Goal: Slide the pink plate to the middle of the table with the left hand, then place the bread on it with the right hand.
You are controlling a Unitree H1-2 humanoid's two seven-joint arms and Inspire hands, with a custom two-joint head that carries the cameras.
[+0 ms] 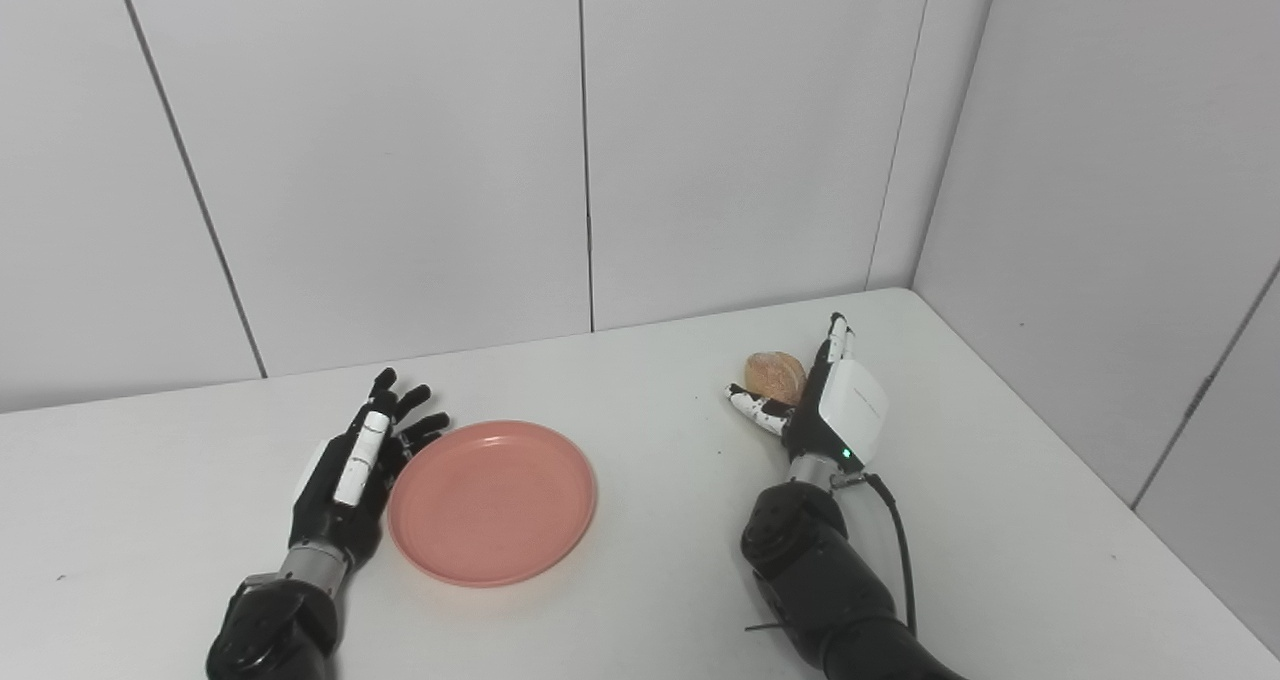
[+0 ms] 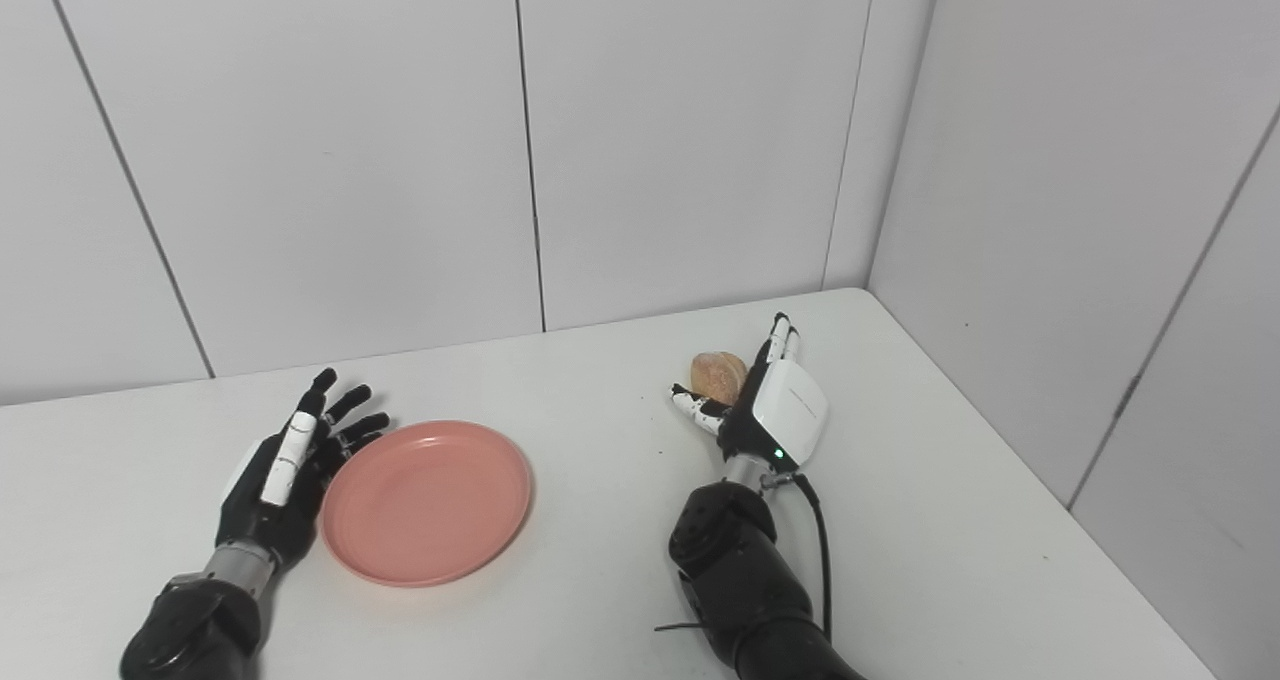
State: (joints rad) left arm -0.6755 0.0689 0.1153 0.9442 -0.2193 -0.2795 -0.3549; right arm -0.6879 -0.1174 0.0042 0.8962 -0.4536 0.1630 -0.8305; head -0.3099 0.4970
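The pink plate [image 1: 492, 501] lies flat on the white table, left of its middle. My left hand [image 1: 355, 465] stands on edge against the plate's left rim, fingers straight and apart, holding nothing. A round brown bread roll [image 1: 775, 374] sits further right and back. My right hand [image 1: 830, 400] stands upright right beside the roll, open, fingers extended along its right side and thumb [image 1: 755, 410] reaching in front of it. Whether the hand touches the roll is unclear.
White wall panels close the back and the right side of the table [image 1: 1000, 520]. A black cable [image 1: 895, 540] runs along my right forearm. Bare tabletop lies between the plate and the roll.
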